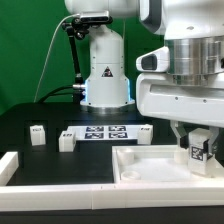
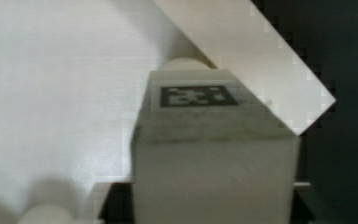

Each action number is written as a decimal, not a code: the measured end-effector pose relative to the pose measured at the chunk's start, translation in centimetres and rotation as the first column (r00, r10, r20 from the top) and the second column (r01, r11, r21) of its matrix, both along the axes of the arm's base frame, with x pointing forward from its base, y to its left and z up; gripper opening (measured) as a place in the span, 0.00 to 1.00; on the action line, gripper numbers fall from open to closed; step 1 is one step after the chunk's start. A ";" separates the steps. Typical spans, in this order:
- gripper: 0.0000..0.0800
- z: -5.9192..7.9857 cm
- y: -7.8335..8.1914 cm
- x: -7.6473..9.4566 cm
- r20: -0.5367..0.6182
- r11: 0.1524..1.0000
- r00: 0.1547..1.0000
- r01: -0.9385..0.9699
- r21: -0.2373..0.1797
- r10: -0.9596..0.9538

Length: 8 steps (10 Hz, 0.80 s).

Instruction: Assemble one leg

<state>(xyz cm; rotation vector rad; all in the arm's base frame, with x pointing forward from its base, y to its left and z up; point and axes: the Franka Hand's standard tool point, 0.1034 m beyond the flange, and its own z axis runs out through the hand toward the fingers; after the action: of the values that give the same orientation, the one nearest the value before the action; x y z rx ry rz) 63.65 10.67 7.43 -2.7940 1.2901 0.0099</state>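
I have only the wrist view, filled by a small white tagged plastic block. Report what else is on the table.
Observer: Three spare white plastic blocks stand loose; one spare block sits beside the thin flat white marker board.
Operator: Say where my block is.
Observer: The gripper holds that leg upright over the wide white tray-like panel, at the exterior view's right.
Operator: Name what stands behind.
Observer: The arm's white base, behind the marker board.

Bright, even light in both views, though the close leg (image 2: 211,150) looks soft and grainy.
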 end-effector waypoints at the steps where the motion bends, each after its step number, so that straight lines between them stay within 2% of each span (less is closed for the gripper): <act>1: 0.36 0.0 -0.1 -0.1 -0.011 0.994 0.994 0.113 0.003 -0.113; 3: 0.36 -0.1 -0.2 -0.3 -0.036 0.957 0.957 0.289 0.010 -0.289; 6: 0.36 -0.1 -0.2 -0.5 -0.078 0.861 0.859 0.509 0.018 -0.506; 7: 0.46 -0.1 -0.1 -0.5 -0.084 0.841 0.839 0.541 0.020 -0.538; 8: 0.46 -0.2 0.0 -0.6 -0.083 0.854 0.852 0.520 0.022 -0.517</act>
<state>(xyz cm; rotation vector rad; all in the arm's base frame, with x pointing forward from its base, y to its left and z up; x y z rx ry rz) 63.08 10.66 7.28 -2.3321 1.9927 0.1135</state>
